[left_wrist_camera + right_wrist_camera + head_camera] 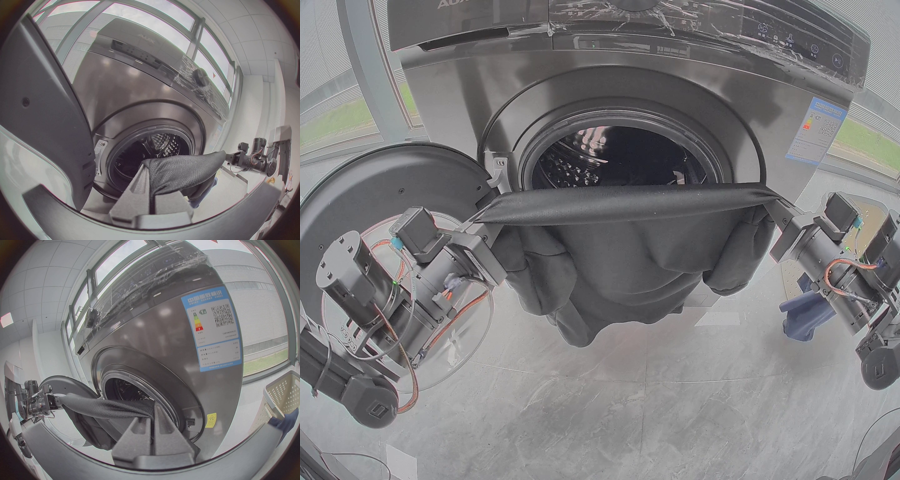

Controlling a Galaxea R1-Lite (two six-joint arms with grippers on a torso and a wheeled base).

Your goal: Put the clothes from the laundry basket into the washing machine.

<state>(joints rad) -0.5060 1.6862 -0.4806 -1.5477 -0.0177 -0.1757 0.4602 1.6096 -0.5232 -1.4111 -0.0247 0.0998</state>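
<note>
A dark grey garment (625, 250) is stretched taut between my two grippers just in front of the washing machine's open drum (619, 159). My left gripper (482, 219) is shut on its left end, and my right gripper (778, 205) is shut on its right end. The rest of the garment hangs down in folds below the drum opening. In the left wrist view the garment (181, 170) runs from my pinched fingers (137, 190) toward the right arm. In the right wrist view the garment (106, 408) stretches from the fingers (165, 433) to the left arm.
The round washer door (381, 206) stands swung open at the left, behind my left arm. A beige laundry basket (281, 399) sits on the floor at the right with a blue cloth (806, 312) hanging over its edge. Grey tiled floor lies below.
</note>
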